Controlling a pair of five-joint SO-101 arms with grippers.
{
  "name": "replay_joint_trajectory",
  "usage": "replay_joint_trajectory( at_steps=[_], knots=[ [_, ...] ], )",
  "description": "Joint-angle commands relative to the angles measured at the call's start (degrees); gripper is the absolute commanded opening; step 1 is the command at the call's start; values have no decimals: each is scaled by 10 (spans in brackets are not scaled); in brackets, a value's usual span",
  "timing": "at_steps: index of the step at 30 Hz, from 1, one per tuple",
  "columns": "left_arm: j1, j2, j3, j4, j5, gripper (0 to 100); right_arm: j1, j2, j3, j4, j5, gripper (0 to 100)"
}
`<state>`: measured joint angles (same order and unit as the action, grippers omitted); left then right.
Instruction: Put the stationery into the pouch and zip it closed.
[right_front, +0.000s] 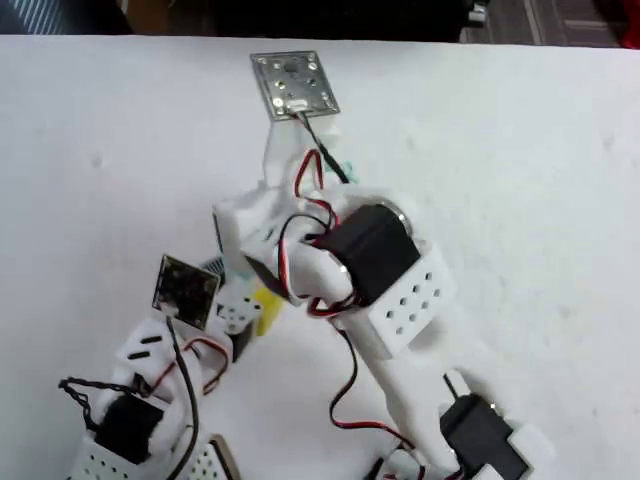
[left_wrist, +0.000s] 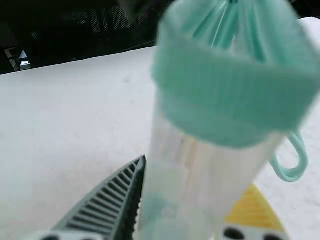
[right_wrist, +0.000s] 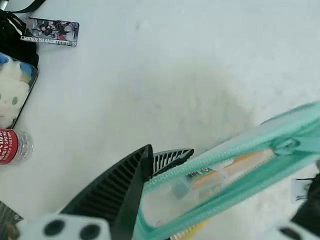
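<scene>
The left gripper (left_wrist: 197, 175) clamps the clear plastic pouch with mint-green zip (left_wrist: 230, 100), stationery (right_wrist: 235, 167) inside; right gripper (right_wrist: 135, 180) state cannot be told; the zip pull (right_wrist: 286, 146) ahead of it is best drawn straight, pouch taut

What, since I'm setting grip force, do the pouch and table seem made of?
The pouch looks like soft clear plastic, glossy; contents show through. Its zip band seems mint woven fabric, ribbed. The table is white, matte, faintly speckled; material unclear.
</scene>
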<state>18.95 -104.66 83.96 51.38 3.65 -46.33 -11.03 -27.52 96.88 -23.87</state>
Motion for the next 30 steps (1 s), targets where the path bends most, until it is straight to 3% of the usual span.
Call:
replay_joint_trajectory(
  at_steps=[1, 9, 11, 14, 17, 20, 26, 30],
  knots=[
    [3, -1, -4, -9, 3, 225, -5, 9, 2, 15, -9, 439],
    [3, -1, -4, -8, 3, 225, -6, 45, 42, 15, -18, 423],
    [3, -1, -5, -7, 3, 225, -3, 38, 43, 15, -18, 349],
    [3, -1, -9, -6, 2, 229, 7, 27, 43, 12, -18, 152],
    [4, -1, -9, -6, -34, 229, 27, 15, 43, 0, -3, 10],
    [3, -1, -26, 4, -38, 244, 37, 0, 43, 5, 37, 26],
    [4, -1, -130, 125, -42, 264, 58, 1, 43, -9, 98, 19],
    [8, -1, -165, 171, -122, 261, 64, 16, 43, -25, 177, 19]
  ],
)
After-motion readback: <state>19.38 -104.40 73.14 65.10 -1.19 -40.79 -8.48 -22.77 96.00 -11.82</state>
